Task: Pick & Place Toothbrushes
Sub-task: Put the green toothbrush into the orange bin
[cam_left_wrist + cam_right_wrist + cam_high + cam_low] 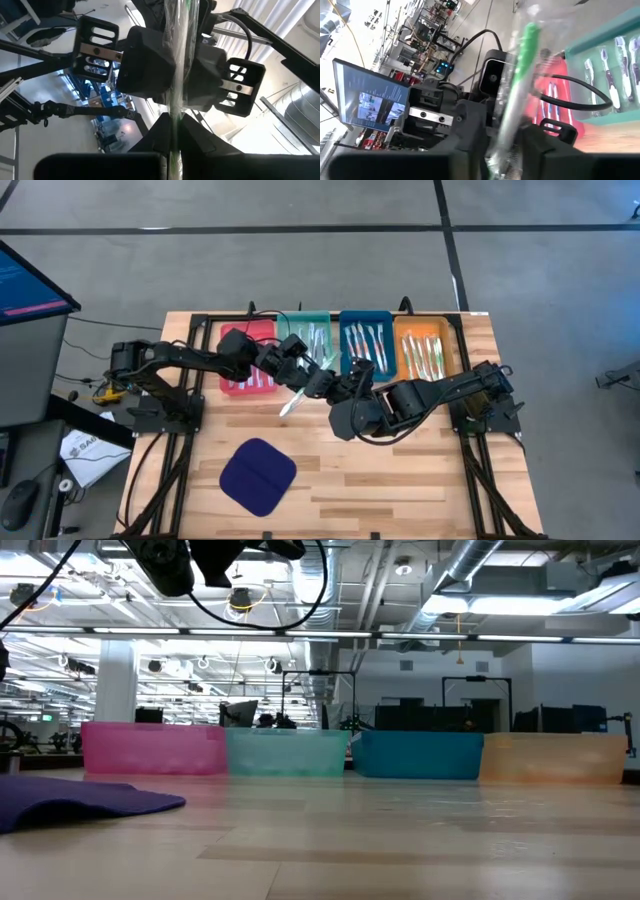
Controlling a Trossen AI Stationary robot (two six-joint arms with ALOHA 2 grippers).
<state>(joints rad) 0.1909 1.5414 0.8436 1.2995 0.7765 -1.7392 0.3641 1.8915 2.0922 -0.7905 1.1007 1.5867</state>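
One wrapped toothbrush (296, 401) with a green handle is hanging mid-frame in the high view, both grippers meeting on it: the left gripper (318, 383) is clamping it fully shut, the right gripper (345, 390) still closing around it. Both arms are reaching inward below four trays: red tray (229, 350), teal tray (305, 317), blue tray (366, 316), orange tray (426, 324). One dark blue pad (258, 476) is lying at lower left.

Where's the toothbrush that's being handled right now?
High view: the wrapped toothbrush is held above mid-table between the left gripper and right gripper, just in front of the teal tray.
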